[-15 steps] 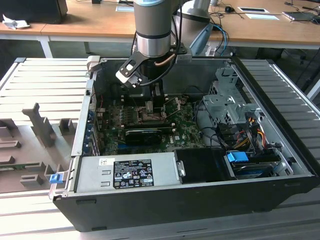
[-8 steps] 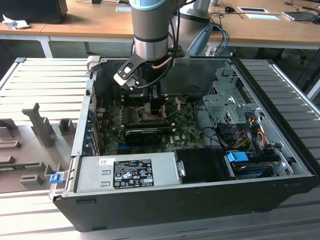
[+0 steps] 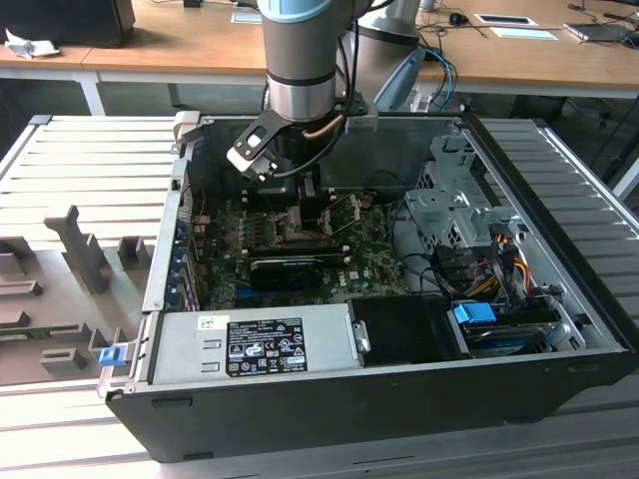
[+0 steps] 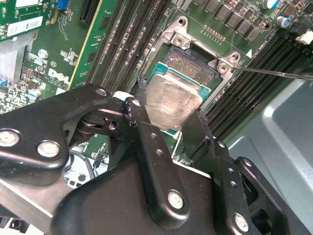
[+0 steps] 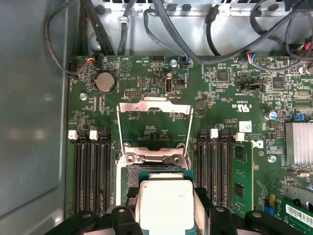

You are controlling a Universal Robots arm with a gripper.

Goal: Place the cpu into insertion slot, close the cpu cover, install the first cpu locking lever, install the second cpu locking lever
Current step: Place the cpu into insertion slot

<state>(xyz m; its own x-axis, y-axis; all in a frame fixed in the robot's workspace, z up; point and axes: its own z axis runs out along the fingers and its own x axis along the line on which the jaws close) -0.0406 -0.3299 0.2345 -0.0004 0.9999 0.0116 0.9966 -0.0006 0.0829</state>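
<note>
Two black fingers (image 4: 143, 128) of the gripper (image 4: 166, 116) are clenching the cpu (image 4: 172, 100) by opposite edges, its silver-grey top facing the cameras in both wrist views. The cpu is hanging over the socket (image 4: 191, 62), covering one part and leaving a strip of the pin field showing; whether it is touching the socket I cannot tell. The cover (image 5: 154, 105) is sitting swung open beyond the socket, green board showing through its window. Memory slots (image 5: 90, 171) are flanking the socket on both sides. In the exterior view the arm (image 3: 300, 60) is reaching down into the open case (image 3: 399, 399).
</note>
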